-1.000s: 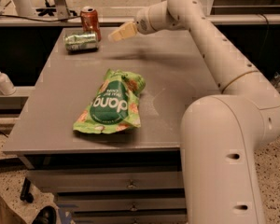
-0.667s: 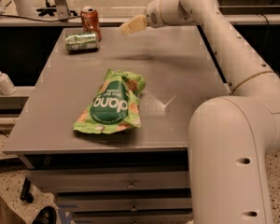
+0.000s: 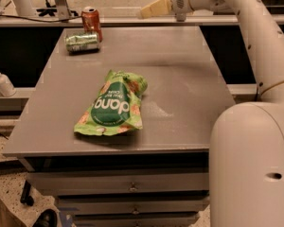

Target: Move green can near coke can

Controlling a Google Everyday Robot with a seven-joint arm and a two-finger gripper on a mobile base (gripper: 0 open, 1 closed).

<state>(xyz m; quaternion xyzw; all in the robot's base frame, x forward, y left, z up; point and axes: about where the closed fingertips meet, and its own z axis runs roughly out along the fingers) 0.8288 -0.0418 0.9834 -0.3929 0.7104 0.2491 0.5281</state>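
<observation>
- Although high over the far edge of the table (image 3: pixel 189 70) and well apart from both cans, shows the gripper (image 3: pixel 155 8) carrying nothing; cannot tell whether its jaws stand wide or narrow.
- Probably held up there to stay clear of the cans and avoid knocking either.
- Finds the green can (image 3: pixel 82 42) on its side at the far left corner, right in front of the coke can (image 3: pixel 91 19); touching it or just short of it, cannot say which.
- Seems set there to satisfy "near": judged done, or all but done.
- Has the coke can upright, red-orange with a silver top.
- Reads, for the green can, as a small green and silver cylinder lying across the table, with no dent visible.
- Likely to roll if nudged, lying sideways like that.
- Has the dang snack bag (image 3: pixel 112 105) flat mid-table, well apart from the cans.
</observation>
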